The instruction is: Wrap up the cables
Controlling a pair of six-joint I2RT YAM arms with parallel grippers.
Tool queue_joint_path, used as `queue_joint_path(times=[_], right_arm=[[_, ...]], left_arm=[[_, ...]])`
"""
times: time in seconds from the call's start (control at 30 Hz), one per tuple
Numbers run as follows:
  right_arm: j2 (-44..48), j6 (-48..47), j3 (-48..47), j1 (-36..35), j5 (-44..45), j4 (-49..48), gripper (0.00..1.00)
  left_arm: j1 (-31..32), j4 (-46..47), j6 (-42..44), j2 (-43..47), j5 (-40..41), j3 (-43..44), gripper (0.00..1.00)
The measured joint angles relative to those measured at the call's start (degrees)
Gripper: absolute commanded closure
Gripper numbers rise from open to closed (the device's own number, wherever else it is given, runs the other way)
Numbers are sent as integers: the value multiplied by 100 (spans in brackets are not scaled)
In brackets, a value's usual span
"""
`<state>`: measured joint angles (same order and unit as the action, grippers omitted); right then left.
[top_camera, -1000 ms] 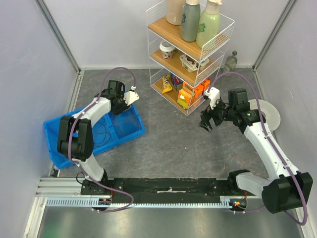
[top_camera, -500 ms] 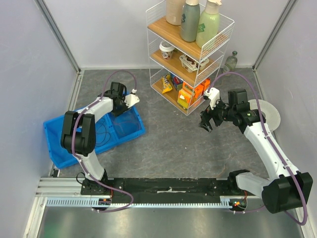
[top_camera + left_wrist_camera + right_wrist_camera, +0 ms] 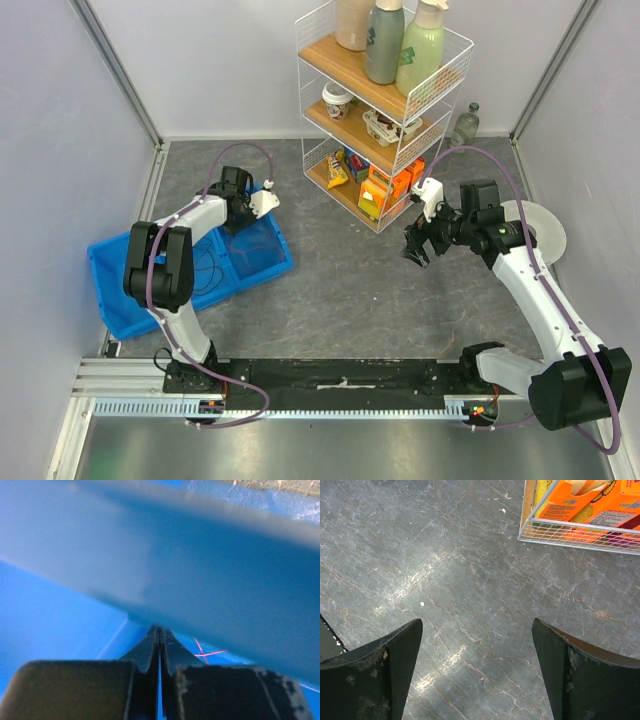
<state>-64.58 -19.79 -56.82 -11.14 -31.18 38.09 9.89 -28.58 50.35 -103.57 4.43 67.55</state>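
Left tool (image 3: 159,631) clenched inside the blue bin (image 3: 105,262), seemingly picking up cable (image 3: 205,270); catch unclear. Right tool (image 3: 476,627) released, waiting. Next: lift gently.

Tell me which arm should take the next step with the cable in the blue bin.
Left. The left gripper is down inside the blue bin, jaws shut, close to the red cable. The right gripper hangs open over the table beside the wire shelf, well away from the bin.
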Motion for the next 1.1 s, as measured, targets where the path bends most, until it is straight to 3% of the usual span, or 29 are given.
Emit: queue_joint_path(times=[0.47,0.8,0.87,0.97,1.1], right_arm=[[0,-39,0,0,-2,17,2],[2,-39,-2,0,-22,17,2],[4,-42,-2,0,-72,13,2],[4,-39,-2,0,-219,-7,2],[4,-37,-2,0,-334,-72,2]], left_arm=[[-11,-94,-229,553,-234,251,98],[-120,-721,-437,907,-1021,511,97],[-114,-896,-444,1078,-1082,658,76],[-103,-1003,-496,1204,-1080,901,54],[-120,-990,-651,1174,-1058,835,48]])
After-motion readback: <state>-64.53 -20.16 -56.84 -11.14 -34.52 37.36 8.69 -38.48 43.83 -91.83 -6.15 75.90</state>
